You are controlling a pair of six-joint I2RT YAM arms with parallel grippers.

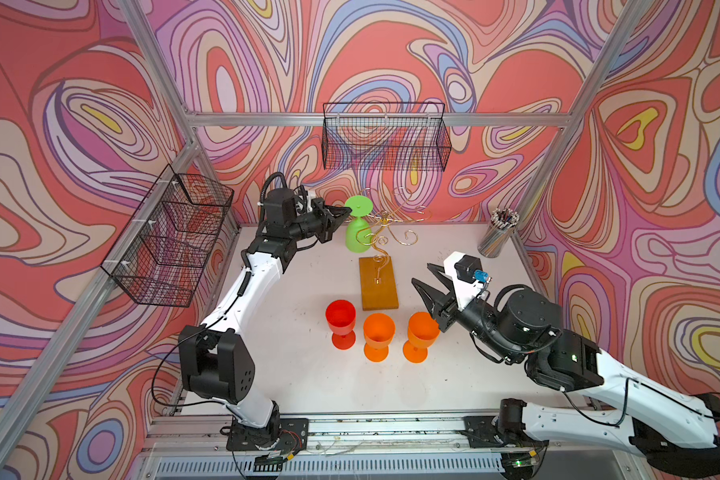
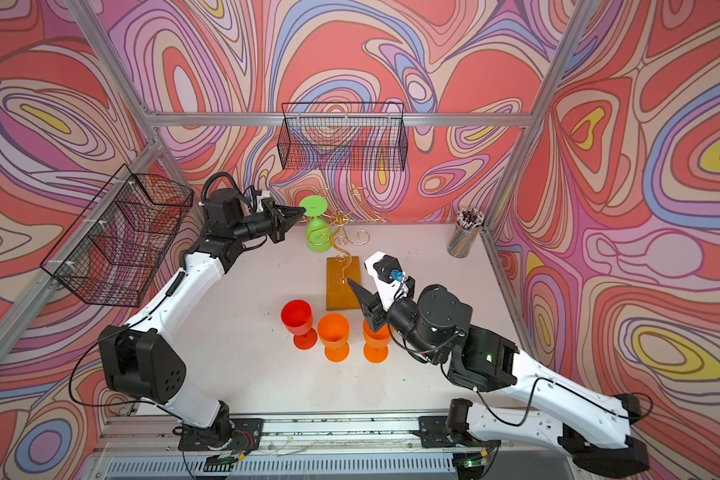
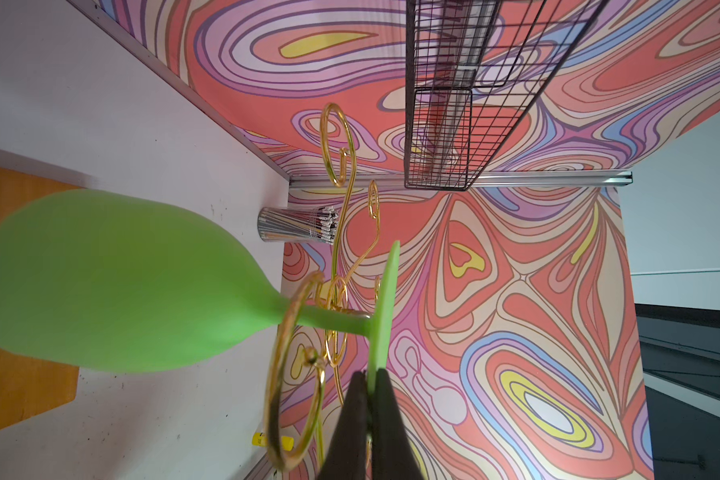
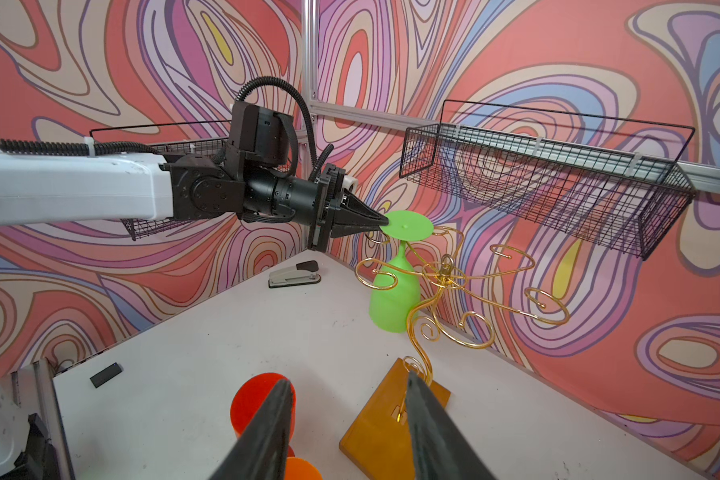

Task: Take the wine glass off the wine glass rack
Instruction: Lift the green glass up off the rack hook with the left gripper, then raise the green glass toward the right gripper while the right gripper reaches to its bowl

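The green wine glass (image 1: 357, 237) is seen hanging upside down on the wine glass rack (image 1: 378, 286), at the side of the rack that faces the left arm. Its foot (image 3: 385, 299) is uppermost and its bowl is judged to hang clear of the desk (image 1: 300, 374). The long axis of the glass is therefore held upright, and its stem (image 3: 337, 322) is threaded through one gold spiral arm (image 3: 274, 374), over which the foot is lodged. The left tool (image 3: 371, 376) is pressed together on the near rim of that foot, reached from the side with the arm roughly level, so the glass lies straight ahead of the fingertips and the rack's centre lies beyond it. The right tool (image 1: 420, 272) is held with its jaws apart and nothing between them, high above the desk and well apart from the glass; the left arm is plainly the nearer one. A red glass (image 1: 340, 316) and two orange glasses (image 1: 378, 328) are stood upright on the desk in front of the base. The coming move is judged to turn on the stem being slid sideways out of the spiral's gap, kept upright. Where that gap opens cannot be told with certainty, and a snag would be expected to tip the light rack.
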